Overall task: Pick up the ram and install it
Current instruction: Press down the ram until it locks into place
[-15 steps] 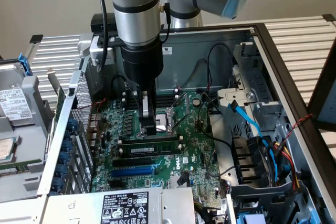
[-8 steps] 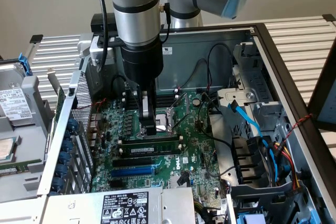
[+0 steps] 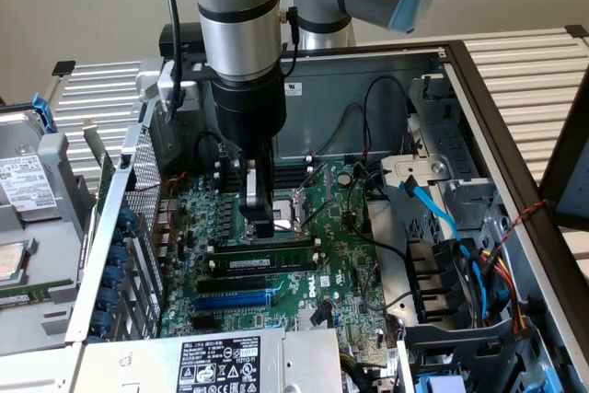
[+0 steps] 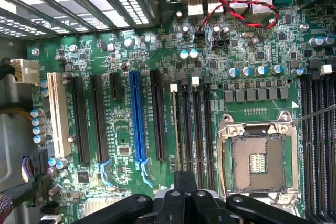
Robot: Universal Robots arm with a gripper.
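The motherboard [image 3: 345, 269] is green, and it carries long black slots [image 4: 157, 116], one blue slot [image 4: 137, 121] and one white slot [image 4: 57, 114]. The ram [image 3: 259, 264] is dark with a small white label, the arm [image 3: 237, 6] is silver-grey above a black gripper [image 3: 260, 227]. A twisted red and black wire [image 4: 239, 3] and light blue cables [image 3: 433, 204] lie in the grey metal case [image 3: 479, 126], and the processor socket [image 4: 258, 158] has a silver frame.

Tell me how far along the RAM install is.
Done: the ram stands in a black memory slot, with one empty black slot between it and the blue slot. In hand: nothing; the hand is shut, close over the ram. Left: I can't tell whether the ram is fully seated.
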